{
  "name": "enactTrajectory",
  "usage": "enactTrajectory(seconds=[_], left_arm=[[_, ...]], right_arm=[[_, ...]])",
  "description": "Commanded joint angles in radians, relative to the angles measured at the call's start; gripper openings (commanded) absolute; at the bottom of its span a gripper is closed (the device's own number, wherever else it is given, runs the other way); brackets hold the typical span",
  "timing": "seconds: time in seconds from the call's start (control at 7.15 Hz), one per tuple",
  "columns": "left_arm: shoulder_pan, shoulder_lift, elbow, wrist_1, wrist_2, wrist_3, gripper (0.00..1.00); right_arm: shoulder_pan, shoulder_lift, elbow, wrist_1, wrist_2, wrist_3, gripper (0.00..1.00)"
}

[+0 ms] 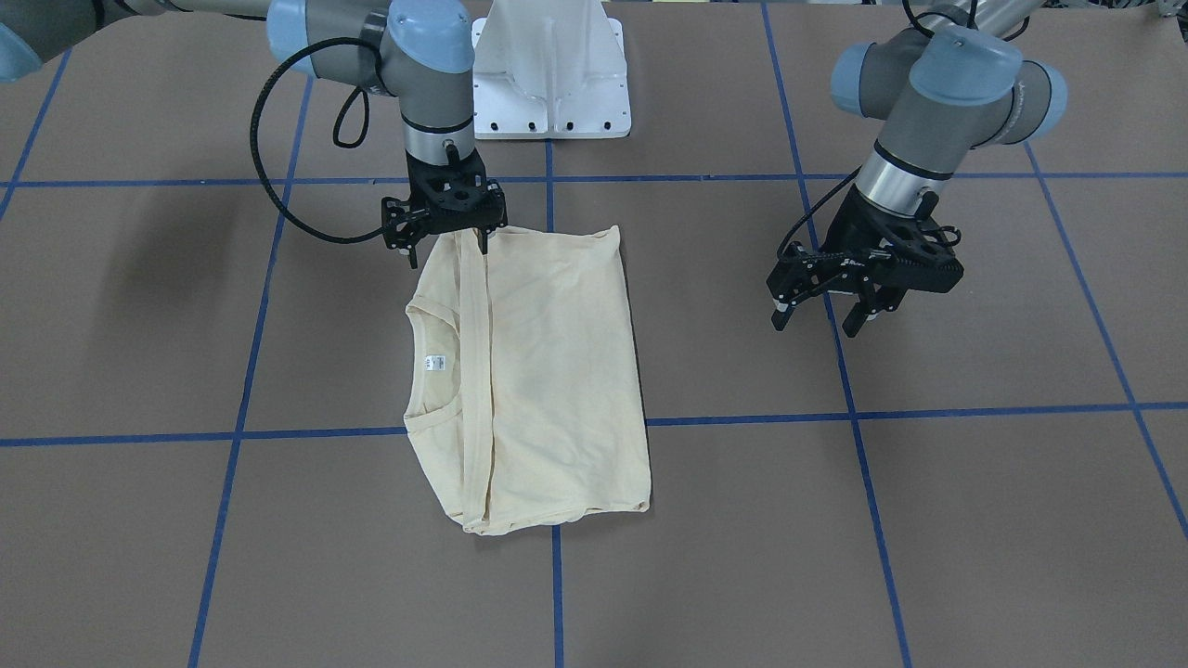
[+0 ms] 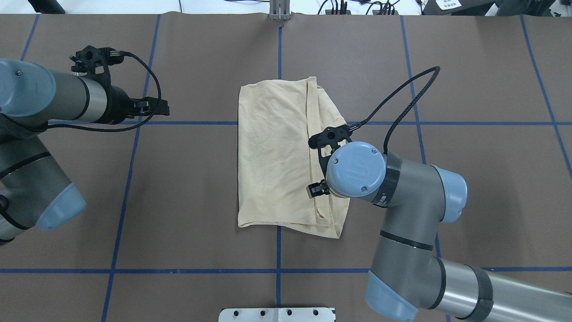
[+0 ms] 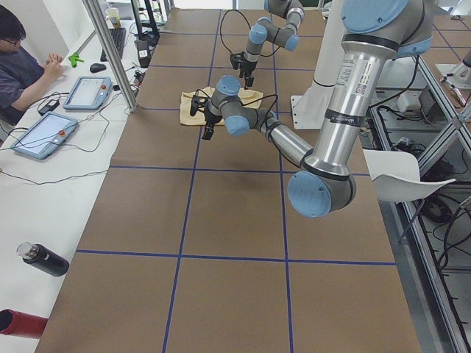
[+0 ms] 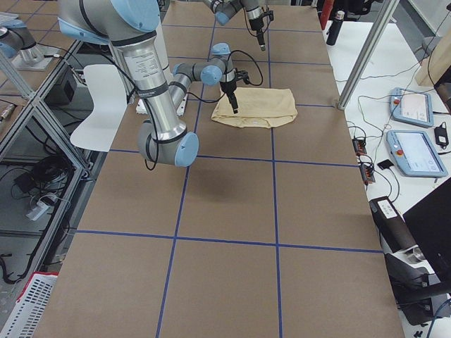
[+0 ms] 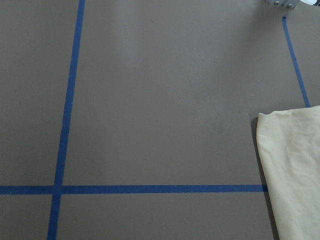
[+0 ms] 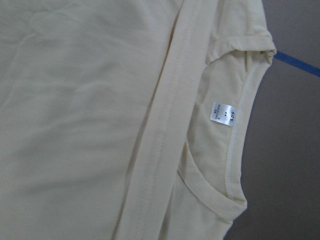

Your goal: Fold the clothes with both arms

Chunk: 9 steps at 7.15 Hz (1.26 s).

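The cream-yellow clothes [image 1: 548, 371] lie folded into a rectangle at the table's middle, with the collar and white neck label [image 6: 222, 114] facing up and the print hidden. My right gripper [image 1: 447, 249] hangs open just over the shirt's edge nearest the robot, one finger on each side of the folded hem. In the overhead view the right arm's wrist [image 2: 355, 169] covers that gripper. Well to the side of the shirt, my left gripper [image 1: 817, 320] is open above bare table with nothing between its fingers. The left wrist view catches only a shirt corner [image 5: 295, 170].
The white pedestal base [image 1: 551, 74] stands at the robot's edge of the brown table [image 1: 974, 520], which carries a blue tape grid. In the exterior left view a person [image 3: 22, 66] sits at a side desk with tablets and two bottles [image 3: 40, 259]. A white part of the robot's body stands behind the arms.
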Motion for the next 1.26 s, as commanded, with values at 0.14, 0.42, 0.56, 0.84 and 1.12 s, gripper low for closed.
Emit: enactTrajectory(seconds=[0.14,0.42,0.56,0.84,1.12], left_arm=[[0.002,0.0,-0.001,0.0,0.0,0.001,0.99],[0.005,-0.005,-0.001,0.0,0.001,-0.007,0.99],[0.005,-0.005,-0.001,0.0,0.001,-0.007,0.99],[0.008,-0.011,0.005,0.0,0.001,-0.008,0.99],[0.008,-0.013,0.012,0.0,0.001,-0.008,0.99]], right_arm=[[-0.043,0.031,-0.064,-0.003,-0.019,-0.007,1.0],[-0.054,0.03,-0.069,-0.015,-0.011,0.004,1.0],[-0.056,0.025,-0.072,-0.018,-0.01,0.004,1.0],[-0.057,0.021,-0.079,-0.019,-0.002,0.005,1.0],[-0.057,0.014,-0.079,-0.019,0.019,0.007,1.0]])
